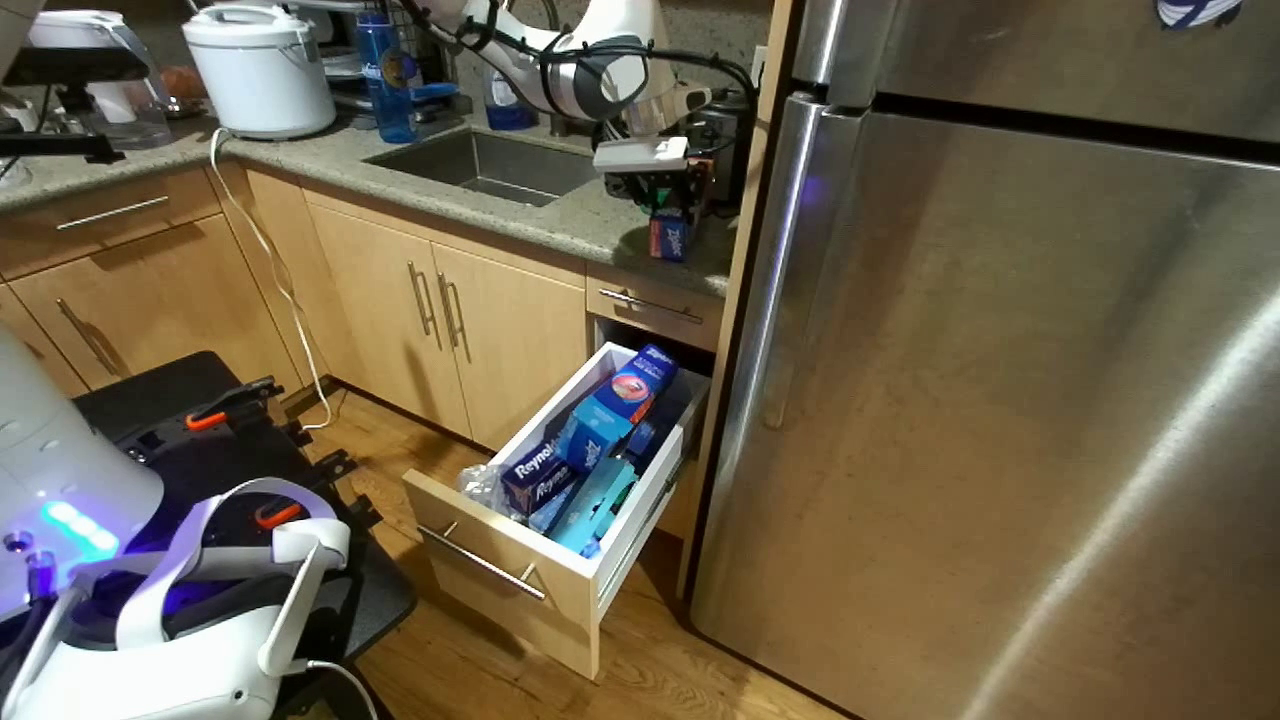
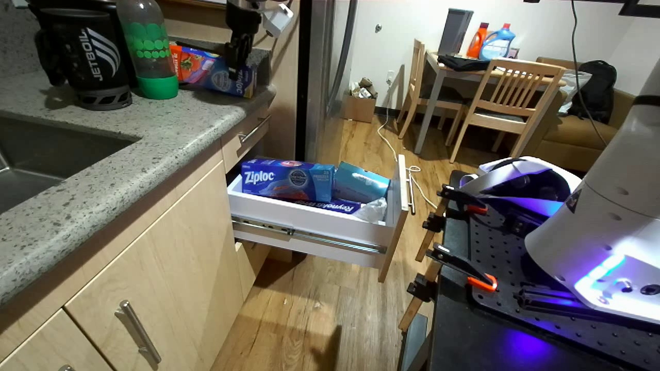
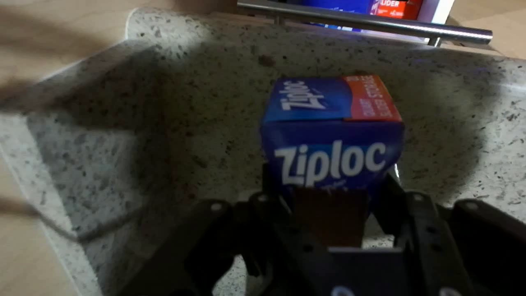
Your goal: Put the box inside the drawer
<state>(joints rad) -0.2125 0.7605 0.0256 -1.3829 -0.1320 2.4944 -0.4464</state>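
The drawer (image 2: 309, 219) is standing open and the gripper (image 3: 331, 181) is grasping the blue-and-red box (image 3: 333, 127) at the counter (image 2: 191, 123), whether resting or lifted being unclear, with carrying over, lowering and releasing seemingly remaining.

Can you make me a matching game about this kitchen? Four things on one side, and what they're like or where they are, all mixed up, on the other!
Things:
1. drawer
2. red-and-blue Ziploc box
3. fridge
4. white lidded pot

Where or how:
A. shiny silver
B. beside the tall blue bottle
C. pulled open
D. in the gripper

Right pairs: 1-C, 2-D, 3-A, 4-B
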